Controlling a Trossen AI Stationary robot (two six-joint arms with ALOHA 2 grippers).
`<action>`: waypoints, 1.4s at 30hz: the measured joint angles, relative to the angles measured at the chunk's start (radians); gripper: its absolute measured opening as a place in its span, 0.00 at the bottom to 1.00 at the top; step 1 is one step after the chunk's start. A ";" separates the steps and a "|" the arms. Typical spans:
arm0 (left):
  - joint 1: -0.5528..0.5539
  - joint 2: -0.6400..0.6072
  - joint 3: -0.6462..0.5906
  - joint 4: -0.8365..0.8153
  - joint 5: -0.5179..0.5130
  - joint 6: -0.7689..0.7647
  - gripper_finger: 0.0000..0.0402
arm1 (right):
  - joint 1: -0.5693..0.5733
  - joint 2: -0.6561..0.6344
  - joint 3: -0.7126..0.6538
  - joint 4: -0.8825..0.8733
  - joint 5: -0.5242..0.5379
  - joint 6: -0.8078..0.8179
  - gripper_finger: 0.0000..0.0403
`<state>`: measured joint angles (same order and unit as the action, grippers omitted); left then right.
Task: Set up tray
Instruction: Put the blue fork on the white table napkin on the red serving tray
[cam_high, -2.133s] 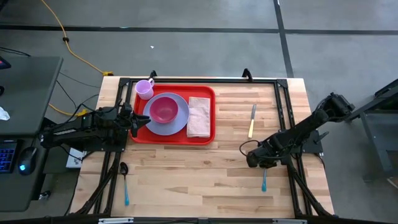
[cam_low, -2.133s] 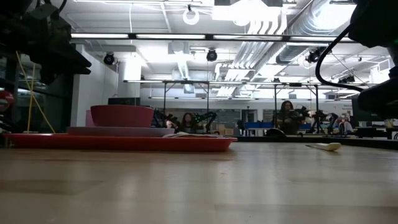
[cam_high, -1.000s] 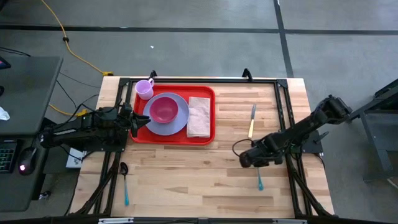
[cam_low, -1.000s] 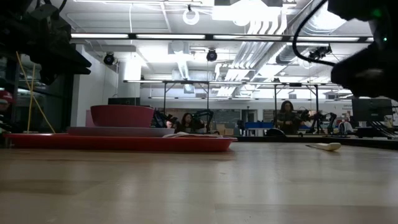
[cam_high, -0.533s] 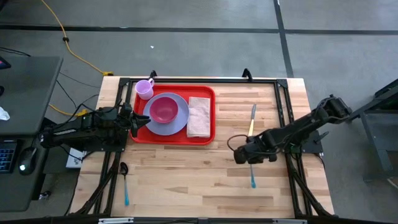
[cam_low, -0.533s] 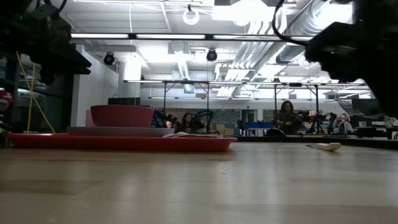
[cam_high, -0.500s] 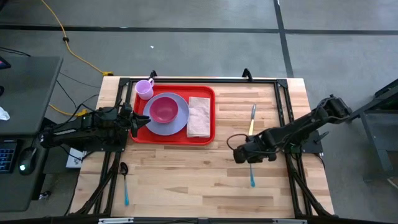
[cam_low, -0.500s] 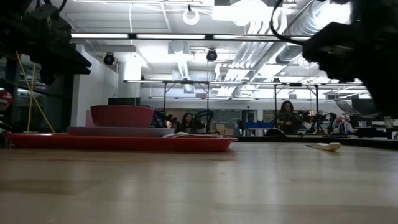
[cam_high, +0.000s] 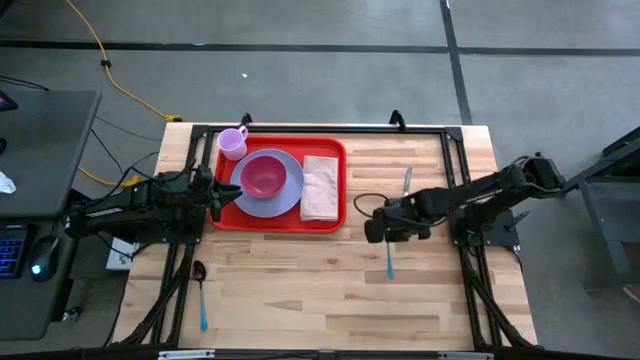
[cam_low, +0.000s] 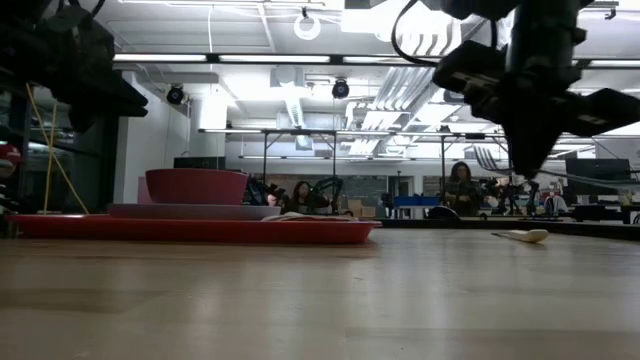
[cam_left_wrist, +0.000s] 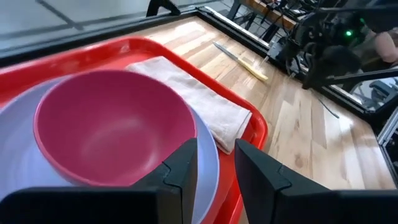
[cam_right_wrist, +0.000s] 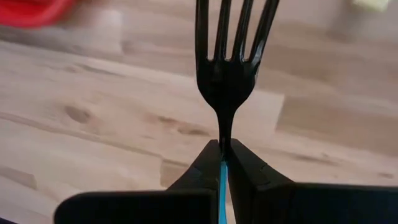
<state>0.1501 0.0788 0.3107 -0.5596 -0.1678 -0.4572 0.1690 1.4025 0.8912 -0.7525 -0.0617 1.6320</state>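
The red tray (cam_high: 336, 216) lies at the table's far left and holds a lavender plate (cam_high: 288, 202) with a pink bowl (cam_high: 263, 175), a folded napkin (cam_high: 322, 187) and a lavender cup (cam_high: 232, 142). My right gripper (cam_high: 378, 232) hangs just right of the tray, shut on a fork (cam_right_wrist: 231, 43) with black tines and a blue handle (cam_high: 389, 262). My left gripper (cam_left_wrist: 216, 168) is open at the tray's left rim, over the plate's edge; I cannot tell whether it touches anything. My right gripper pinches the fork's thin neck (cam_right_wrist: 224, 132), where the black head meets the blue handle, between its two fingers. The fingers come from above, pointing down. The fork is lifted clear of the table, about level, with its handle toward the near edge.
A knife with a yellow handle (cam_high: 405, 195) lies right of the tray, just behind my right gripper. A spoon with a blue handle (cam_high: 201, 292) lies at the near left. Bare wood stretches across the table's near half (cam_high: 320, 300).
My right gripper has carried the fork toward the table's left and a little toward the far edge, nearing the tray, and stays shut on it. The fork stays clear of the table.
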 joint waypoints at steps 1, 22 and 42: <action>0.000 0.000 0.000 0.012 0.001 0.017 0.34 | -0.010 0.000 0.000 0.009 0.003 -0.013 0.00; 0.000 0.000 0.000 0.138 0.099 0.216 0.34 | -0.210 -0.001 0.000 0.263 0.011 -0.213 0.00; 0.000 0.002 -0.128 0.254 0.104 0.112 0.34 | -0.340 0.239 0.324 0.197 -0.007 -0.505 0.00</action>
<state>0.1500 0.0807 0.1827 -0.3059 -0.0636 -0.3453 -0.1712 1.6418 1.2153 -0.5558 -0.0691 1.1269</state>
